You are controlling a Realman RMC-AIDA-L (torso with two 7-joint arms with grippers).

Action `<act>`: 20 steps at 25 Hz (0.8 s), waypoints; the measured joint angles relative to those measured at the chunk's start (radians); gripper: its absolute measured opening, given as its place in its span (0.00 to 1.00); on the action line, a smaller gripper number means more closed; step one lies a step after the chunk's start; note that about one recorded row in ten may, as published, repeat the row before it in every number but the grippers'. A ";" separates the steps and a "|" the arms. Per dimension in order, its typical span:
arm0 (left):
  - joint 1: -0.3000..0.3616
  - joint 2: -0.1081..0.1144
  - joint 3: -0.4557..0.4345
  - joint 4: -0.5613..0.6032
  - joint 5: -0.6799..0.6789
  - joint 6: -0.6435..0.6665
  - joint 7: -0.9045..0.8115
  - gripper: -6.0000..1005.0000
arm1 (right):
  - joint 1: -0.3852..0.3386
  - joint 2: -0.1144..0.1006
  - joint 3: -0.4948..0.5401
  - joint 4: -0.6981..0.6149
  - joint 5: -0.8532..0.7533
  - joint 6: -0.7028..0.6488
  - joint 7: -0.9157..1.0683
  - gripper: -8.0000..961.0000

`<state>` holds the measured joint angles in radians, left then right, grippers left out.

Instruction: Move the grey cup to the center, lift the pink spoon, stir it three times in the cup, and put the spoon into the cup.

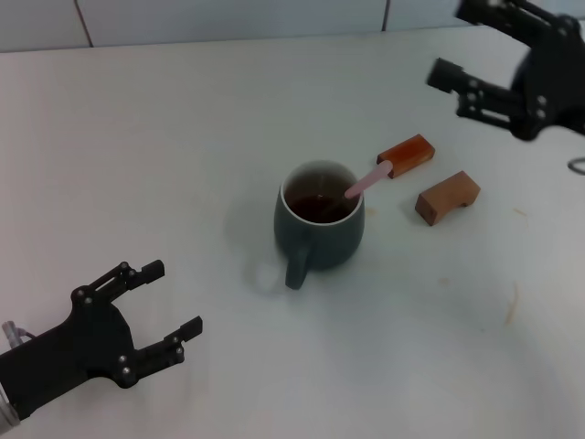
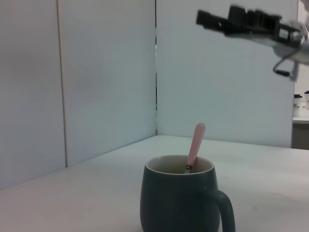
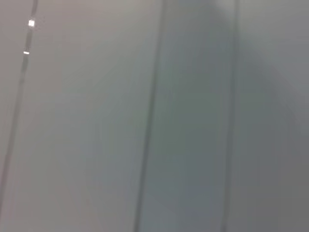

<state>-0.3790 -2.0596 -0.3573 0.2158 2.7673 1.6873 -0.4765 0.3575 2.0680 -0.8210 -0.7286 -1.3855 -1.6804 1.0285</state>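
A: Head view status?
B: Rounded dark blue-grey ceramic mug (image 1: 319, 227) sat near the middle of the white desk (image 1: 183, 137), loop handle toward the robot. Slim pink-handled spoon (image 1: 367, 181) stood in it, bowl down in dark liquid, handle leaning over the rim toward the two brown wooden blocks (image 1: 406, 155). Nothing was gripping it. I'd judge the task essentially done; only parking the arms looked left.
A: Arms?
B: Left gripper (image 1: 157, 313) was low at the near left, jaws spread wide, empty, well apart from the mug. Right gripper (image 1: 466, 50) was raised at the far right, jaws apart, empty, beyond the blocks.
A: Clearance?
B: Open desk all round the mug on the left and near sides. Blocks were near its right side, one just beside the spoon tip. Far desk edge met a pale wall.
A: Left wrist view?
B: Same mug (image 2: 178, 198) close up, spoon (image 2: 195, 145) tilted against the rim, handle sticking up. Right gripper (image 2: 227, 21) hung high above and behind, clear of it.
A: Right wrist view?
B: Only blank pale panels; no task items, no jaws visible.
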 joint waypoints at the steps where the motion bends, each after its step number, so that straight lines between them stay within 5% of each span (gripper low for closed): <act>1: 0.000 0.000 0.000 0.000 0.000 0.000 0.000 0.83 | -0.008 -0.002 0.007 0.028 -0.001 0.002 -0.031 0.73; 4: 0.002 0.000 0.000 -0.001 0.000 0.000 0.000 0.83 | -0.020 -0.022 0.016 0.107 -0.037 0.019 -0.064 0.81; 10: 0.007 -0.001 0.000 -0.003 0.000 0.002 0.001 0.83 | -0.009 -0.081 0.019 0.286 -0.121 0.067 -0.069 0.81; 20: 0.008 -0.001 0.000 -0.002 -0.002 0.003 0.003 0.83 | -0.012 -0.079 0.015 0.384 -0.178 0.172 -0.140 0.81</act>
<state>-0.3709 -2.0602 -0.3574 0.2133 2.7656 1.6906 -0.4739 0.3452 1.9890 -0.8065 -0.3442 -1.5636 -1.5081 0.8888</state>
